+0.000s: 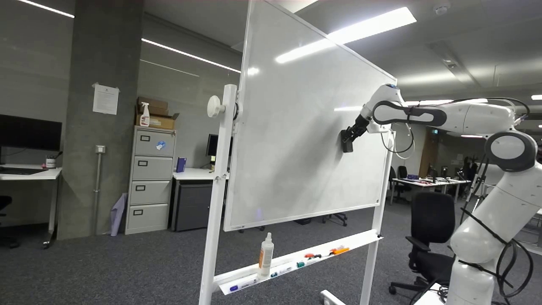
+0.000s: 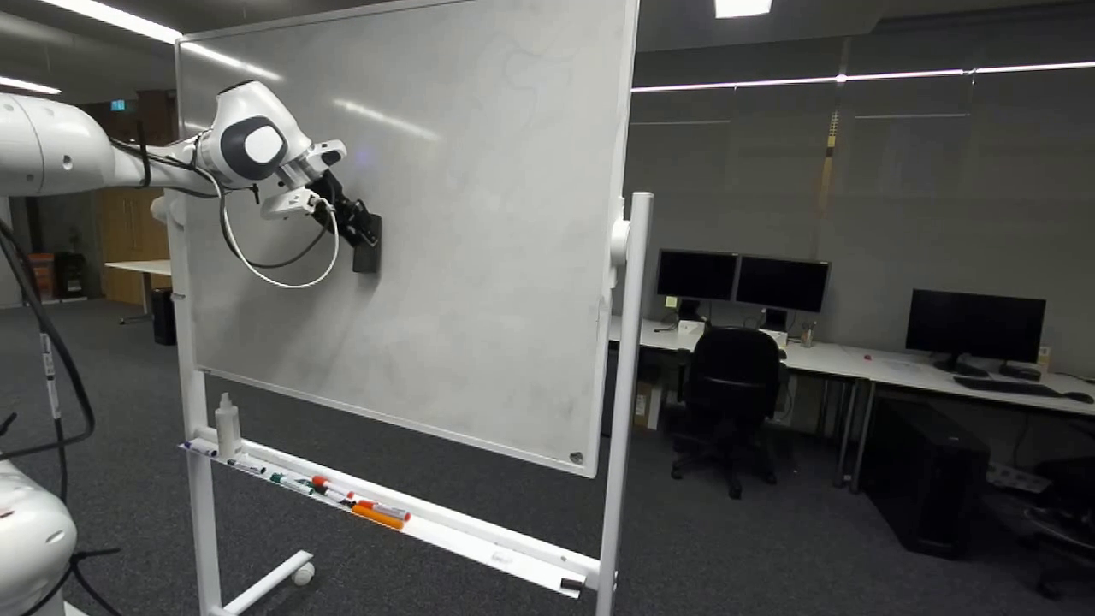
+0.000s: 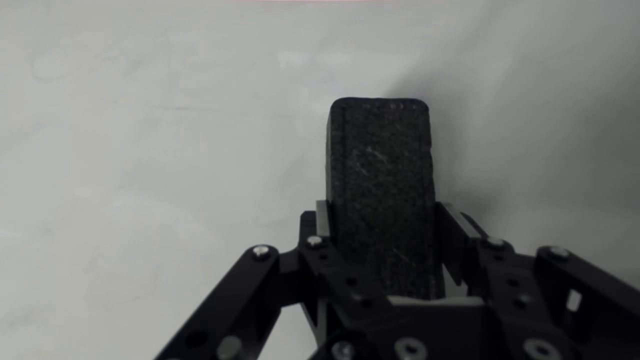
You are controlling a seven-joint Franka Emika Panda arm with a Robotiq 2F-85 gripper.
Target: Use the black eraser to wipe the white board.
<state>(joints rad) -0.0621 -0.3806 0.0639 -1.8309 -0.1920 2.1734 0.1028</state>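
The white board [image 1: 283,140] stands upright on its rolling stand in both exterior views [image 2: 488,291] and fills the background of the wrist view [image 3: 175,165]. Faint grey smudges show on its surface. My gripper [image 3: 382,220] is shut on the black eraser [image 3: 382,160], with one finger on each long side. The eraser's lower part is hidden by the gripper in the wrist view. In both exterior views the gripper [image 1: 352,133] holds the eraser [image 1: 347,146] upright against the board, toward the robot's side [image 2: 366,257]. Whether its whole face touches is hidden.
The stand's tray [image 1: 360,240] runs below the board. It holds a white bottle [image 1: 266,256], several markers [image 2: 295,484] and an orange marker [image 2: 376,515]. A stand post with a knob [image 2: 629,342] rises at the board's edge. A black office chair [image 1: 432,228] stands beside the arm.
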